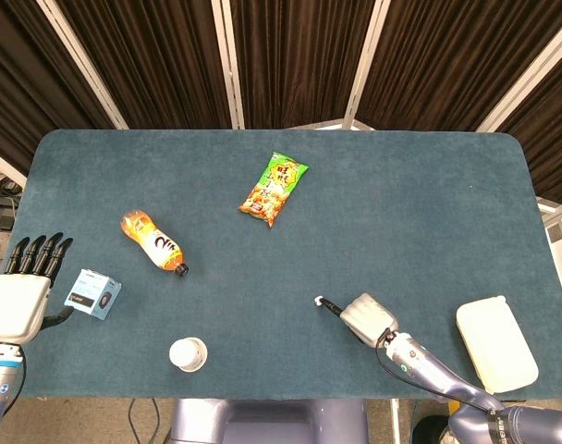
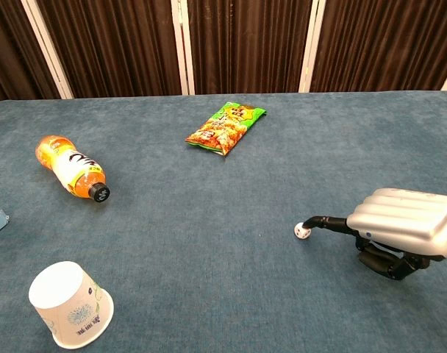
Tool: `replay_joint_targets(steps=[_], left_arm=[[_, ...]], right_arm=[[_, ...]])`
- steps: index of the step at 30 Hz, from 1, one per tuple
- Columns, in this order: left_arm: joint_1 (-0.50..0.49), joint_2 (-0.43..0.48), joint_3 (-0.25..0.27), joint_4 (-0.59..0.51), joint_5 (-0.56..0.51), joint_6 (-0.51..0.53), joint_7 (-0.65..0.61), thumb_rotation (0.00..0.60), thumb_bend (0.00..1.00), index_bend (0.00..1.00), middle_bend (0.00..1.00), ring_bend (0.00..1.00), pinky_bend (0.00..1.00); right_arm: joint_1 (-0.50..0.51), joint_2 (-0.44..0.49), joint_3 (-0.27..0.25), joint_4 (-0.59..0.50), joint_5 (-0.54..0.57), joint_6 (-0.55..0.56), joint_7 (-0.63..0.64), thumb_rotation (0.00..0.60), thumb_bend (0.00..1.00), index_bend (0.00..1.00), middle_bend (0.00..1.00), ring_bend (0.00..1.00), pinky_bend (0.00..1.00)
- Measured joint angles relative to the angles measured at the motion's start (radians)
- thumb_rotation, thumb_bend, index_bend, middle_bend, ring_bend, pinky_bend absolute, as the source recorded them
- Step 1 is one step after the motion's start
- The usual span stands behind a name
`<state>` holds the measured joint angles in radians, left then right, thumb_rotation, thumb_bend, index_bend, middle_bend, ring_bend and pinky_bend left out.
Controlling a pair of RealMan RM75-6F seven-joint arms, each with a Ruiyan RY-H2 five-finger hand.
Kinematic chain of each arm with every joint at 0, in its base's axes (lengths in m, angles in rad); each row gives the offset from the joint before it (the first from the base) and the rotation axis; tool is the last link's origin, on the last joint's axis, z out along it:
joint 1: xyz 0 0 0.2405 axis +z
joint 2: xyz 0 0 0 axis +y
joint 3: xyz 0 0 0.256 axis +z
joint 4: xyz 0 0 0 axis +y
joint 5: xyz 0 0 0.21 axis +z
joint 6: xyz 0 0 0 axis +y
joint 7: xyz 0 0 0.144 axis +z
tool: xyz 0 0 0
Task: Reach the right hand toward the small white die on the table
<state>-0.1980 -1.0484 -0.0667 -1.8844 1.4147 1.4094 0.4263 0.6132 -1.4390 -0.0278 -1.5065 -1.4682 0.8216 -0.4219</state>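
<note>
The die (image 2: 302, 231) is being touched near the table's (image 1: 429, 213) front edge by one outstretched finger of the right hand (image 2: 403, 228), others curled in, nothing gripped, so honestly it's probably being risked getting nudged away.

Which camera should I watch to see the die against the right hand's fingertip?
The chest view. There the die is seen side-on, large enough to make out, with the right hand's outstretched fingertip right at it. In the head view the die is only a tiny white speck at the fingertip, too small to judge contact.
</note>
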Motion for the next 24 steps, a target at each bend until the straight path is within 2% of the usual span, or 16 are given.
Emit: replay_joint_targets(steps=[14,24], left_arm=[[-0.004,-0.001,0.004,-0.003,-0.006,-0.009,0.009,0.600,0.00,0.00,0.00,0.00,0.00],[-0.002,0.001,0.006,-0.006,0.004,-0.002,0.003,0.600,0.00,0.00,0.00,0.00,0.00]], right_arm=[[-0.007,0.047,-0.005,0.026,0.048,-0.002,0.038,0.600,0.66,0.00,0.80,0.72,1.00],[-0.034,0.159,0.012,-0.076,-0.030,0.146,0.106,0.600,0.66,0.00,0.80,0.72,0.99]])
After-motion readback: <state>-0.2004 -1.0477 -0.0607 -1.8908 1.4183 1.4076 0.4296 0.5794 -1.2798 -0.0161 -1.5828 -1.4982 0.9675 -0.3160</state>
